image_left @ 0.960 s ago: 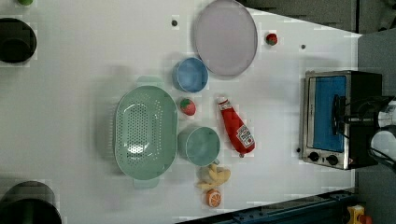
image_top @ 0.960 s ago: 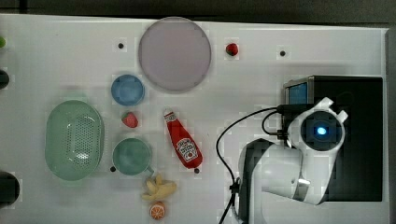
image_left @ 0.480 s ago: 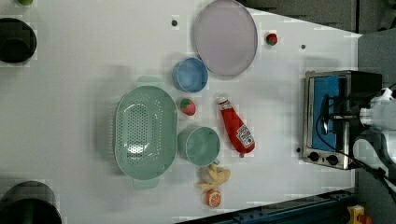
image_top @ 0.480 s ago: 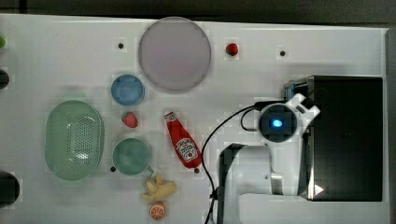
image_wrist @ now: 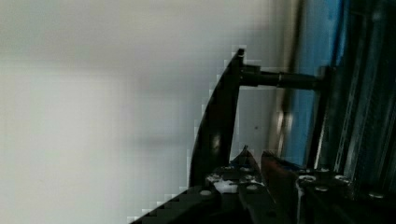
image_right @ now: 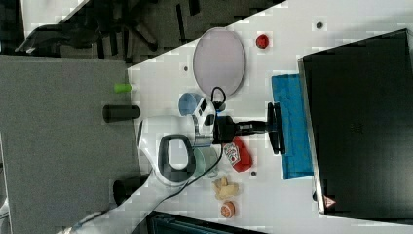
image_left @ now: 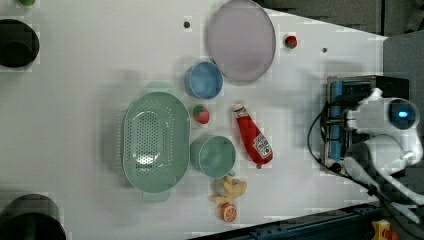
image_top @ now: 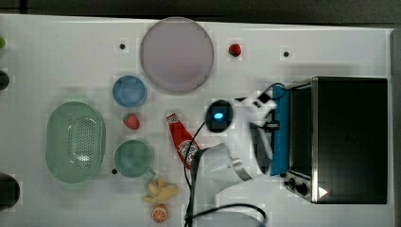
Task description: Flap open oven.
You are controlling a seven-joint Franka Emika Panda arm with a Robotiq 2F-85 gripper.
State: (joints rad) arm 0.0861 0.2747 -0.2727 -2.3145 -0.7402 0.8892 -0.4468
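Note:
The oven (image_top: 350, 137) stands at the top view's right, black top up, with two dark knobs (image_top: 295, 184) at its front corner. Its blue glass door (image_top: 280, 137) hangs tipped outward from the silver frame; in the right view the door (image_right: 292, 146) leans well out toward the table. My gripper (image_top: 267, 126) sits at the door's outer edge, shut on the black bar handle (image_right: 275, 141). In the wrist view the handle (image_wrist: 219, 121) runs down between my fingers (image_wrist: 254, 184), held off the blue glass (image_wrist: 310, 112) by a post. The oven (image_left: 345, 90) is partly behind the arm in the left view.
A red ketchup bottle (image_top: 183, 142) lies just beside the arm's base, on the top view's left. Further left are a green cup (image_top: 133, 158), a blue bowl (image_top: 129, 91), a strawberry (image_top: 132, 121), a green colander (image_top: 75, 141), a purple plate (image_top: 176, 54), a banana (image_top: 161, 190).
The arm has swung toward the top view's left, off the oven's top, drawing the handle with it. The blue door has flapped outward from the frame.

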